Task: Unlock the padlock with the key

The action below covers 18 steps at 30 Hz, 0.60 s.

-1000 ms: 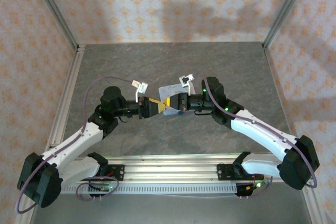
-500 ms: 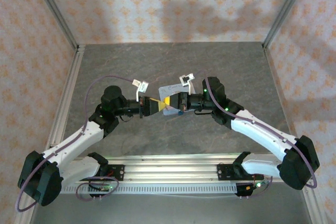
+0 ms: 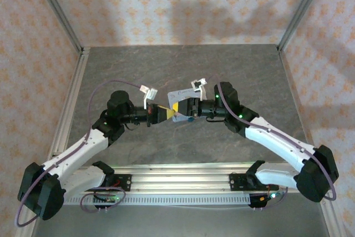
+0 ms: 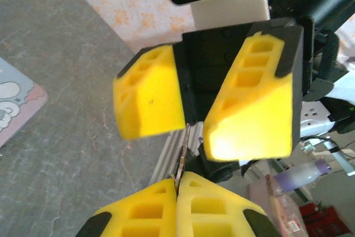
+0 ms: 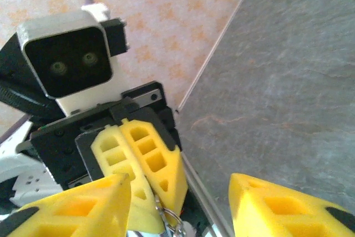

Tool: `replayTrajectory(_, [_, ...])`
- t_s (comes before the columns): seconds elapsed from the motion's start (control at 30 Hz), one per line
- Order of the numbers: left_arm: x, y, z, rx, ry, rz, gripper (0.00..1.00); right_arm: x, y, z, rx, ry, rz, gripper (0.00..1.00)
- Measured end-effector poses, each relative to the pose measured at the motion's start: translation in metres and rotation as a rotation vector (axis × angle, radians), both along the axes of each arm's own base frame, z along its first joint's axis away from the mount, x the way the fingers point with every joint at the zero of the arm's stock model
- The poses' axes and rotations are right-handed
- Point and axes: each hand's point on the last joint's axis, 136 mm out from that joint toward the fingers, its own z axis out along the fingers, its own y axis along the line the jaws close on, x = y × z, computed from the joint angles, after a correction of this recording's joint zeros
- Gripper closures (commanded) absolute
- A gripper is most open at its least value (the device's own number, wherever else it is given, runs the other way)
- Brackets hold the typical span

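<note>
Between the left fingers (image 4: 211,203), pressed tight w/ no gap, sits the key (image 4: 184,154), a thin silvery blade poking out of the seam toward the other arm. A sec ago those two were still partway apart, so they've only just clamped down. Right fingers (image 4: 252,98) did the opposite: were shut, now roughly half spread either side of the blade's tip, not touching it afaict. So basically a handoff, key's gone right to left. From the right wrist cam the left pair reads shut too, w/ a small wire ring (image 5: 166,215) dangling at their tips, prob the key's ring. All this is mid-air over the desk (image 3: 138,70), arms meeting nose to nose, pale blue tin (image 4: 14,104) lying flat on the desk just below. Padlock: can't tell where it is, too small or hidden. Imo the unlocking itself hasn't started; right arm prob needs to back off and deal w/ the lock while left brings the key in. Grip on such a thin blade looks slippy tho.
</note>
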Motion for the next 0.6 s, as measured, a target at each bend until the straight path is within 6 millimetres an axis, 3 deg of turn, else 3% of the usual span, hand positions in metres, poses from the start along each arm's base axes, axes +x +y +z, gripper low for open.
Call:
replayTrajectory(0.17, [-0.002,0.008,-0.015,0.087,-0.027,0.03,1.0,0.014,-0.031,-0.007,-0.11,-0.017,-0.192,0.43])
replayTrajectory(0.27, [0.001,0.014,-0.031,0.16,-0.024,0.07,1.0,0.026,-0.051,-0.027,-0.216,-0.002,-0.322,0.42])
replayTrajectory(0.37, [0.004,0.022,-0.046,0.229,-0.017,0.112,1.0,0.03,-0.063,-0.064,-0.343,0.029,-0.414,0.37])
replayTrajectory(0.53, [0.006,0.03,-0.062,0.293,-0.017,0.148,1.0,0.022,-0.074,-0.149,-0.611,0.085,-0.476,0.36])
replayTrajectory(0.6, [0.005,0.032,-0.067,0.311,-0.008,0.152,1.0,0.025,-0.08,-0.17,-0.688,0.092,-0.504,0.36])
